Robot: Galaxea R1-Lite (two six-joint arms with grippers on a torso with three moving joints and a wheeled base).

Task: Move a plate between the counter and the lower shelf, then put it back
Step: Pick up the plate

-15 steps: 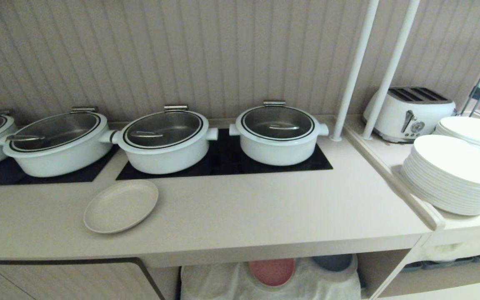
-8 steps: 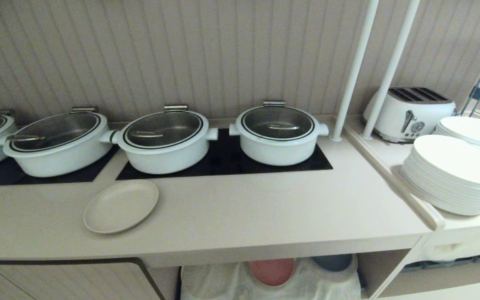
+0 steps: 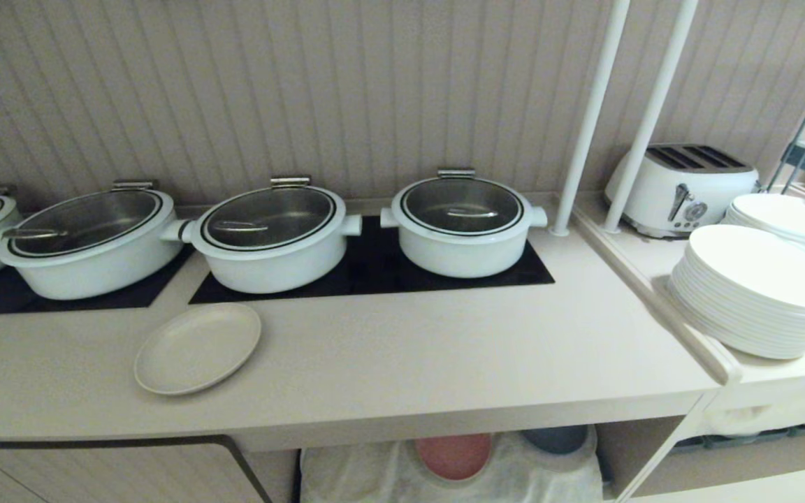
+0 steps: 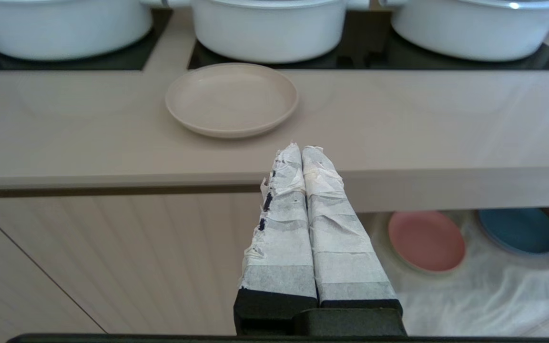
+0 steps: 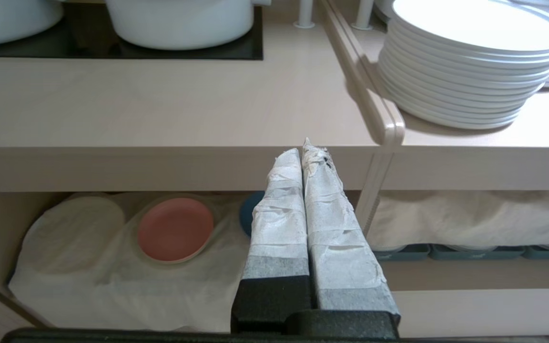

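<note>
on the left of the head view stood a row of round white pots with glass lids, each one on a black glass hob panel set into the counter. the counter was a long, smooth, pale beige slab with a rounded front edge. the plate lay flat on it, just in front of the gap between the second and third pots, near them but apart from them. it was round, matte and cream, with a flat centre and a low raised rim. nothing lay on it.

under the counter, more to the right, the lower shelf was a recessed compartment with a wrinkled white cloth over its floor. a pink plate and a blue plate rested on the cloth, side by side.

further right, two white poles rose from the back of the counter. behind a raised lip was a narrower side ledge with a white toaster and two stacks of glossy white plates.

neither arm showed in the head view. in the wrist views both grippers hung in front of the counter's edge, below its top. the left gripper had its paper-wrapped fingers pressed together and held nothing; it pointed toward the plate, well apart from it. the right gripper had its jaws closed too, empty, in front of the lower shelf's right end.
</note>
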